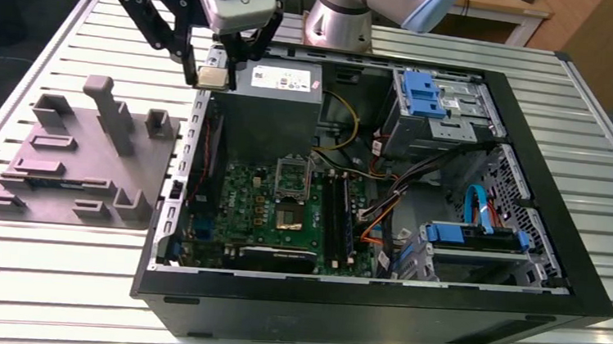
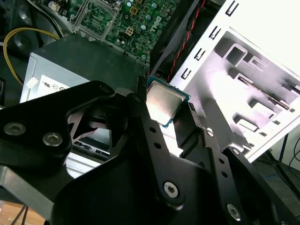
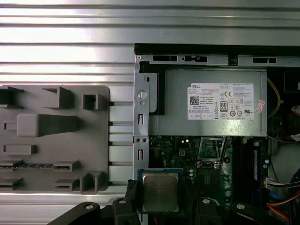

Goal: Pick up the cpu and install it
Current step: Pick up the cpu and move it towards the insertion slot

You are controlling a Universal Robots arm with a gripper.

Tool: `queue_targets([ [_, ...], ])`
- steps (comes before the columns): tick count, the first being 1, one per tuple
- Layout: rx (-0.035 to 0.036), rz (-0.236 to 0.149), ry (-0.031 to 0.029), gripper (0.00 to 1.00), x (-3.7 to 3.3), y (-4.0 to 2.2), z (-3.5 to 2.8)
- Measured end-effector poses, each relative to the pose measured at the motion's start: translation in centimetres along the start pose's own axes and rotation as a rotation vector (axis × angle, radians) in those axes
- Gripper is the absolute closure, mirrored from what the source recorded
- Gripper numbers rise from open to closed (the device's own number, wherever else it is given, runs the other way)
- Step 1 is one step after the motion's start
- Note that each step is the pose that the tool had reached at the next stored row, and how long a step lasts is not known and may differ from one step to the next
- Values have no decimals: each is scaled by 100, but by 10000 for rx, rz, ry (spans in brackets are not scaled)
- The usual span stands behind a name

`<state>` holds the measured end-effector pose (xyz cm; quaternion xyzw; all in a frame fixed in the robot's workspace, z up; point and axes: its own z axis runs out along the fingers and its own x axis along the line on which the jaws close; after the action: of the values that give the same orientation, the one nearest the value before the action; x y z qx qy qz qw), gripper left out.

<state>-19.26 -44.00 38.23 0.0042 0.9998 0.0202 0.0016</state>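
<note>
The gripper (image 1: 213, 73) is clamped on the cpu (image 1: 212, 79), aloft over the computer case (image 1: 383, 314) edge beside the power supply (image 1: 274, 95). The motherboard socket (image 1: 293, 217) lies below, toward the exterior view's lower right.

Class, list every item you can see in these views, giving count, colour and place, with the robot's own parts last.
table: 1, silver, slatted, under everything.
case: 1, black, open, on the table.
power supply: 1, grey with a white label, inside the case.
motherboard: 1, green, on the case floor.
drive brackets: 2, blue, in the case, exterior view's right.
tray: 1, grey, on the table, exterior view's left.
cpu: 1, silver, held up near the case's tray-side wall.
arm: 1, grey, behind the case.
end effector: 1, black, shut on the cpu.
</note>
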Motion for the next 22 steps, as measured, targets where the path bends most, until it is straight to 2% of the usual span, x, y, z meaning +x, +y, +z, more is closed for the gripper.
queue_targets([
  [22,0,0,0,53,-94,1,0],
])
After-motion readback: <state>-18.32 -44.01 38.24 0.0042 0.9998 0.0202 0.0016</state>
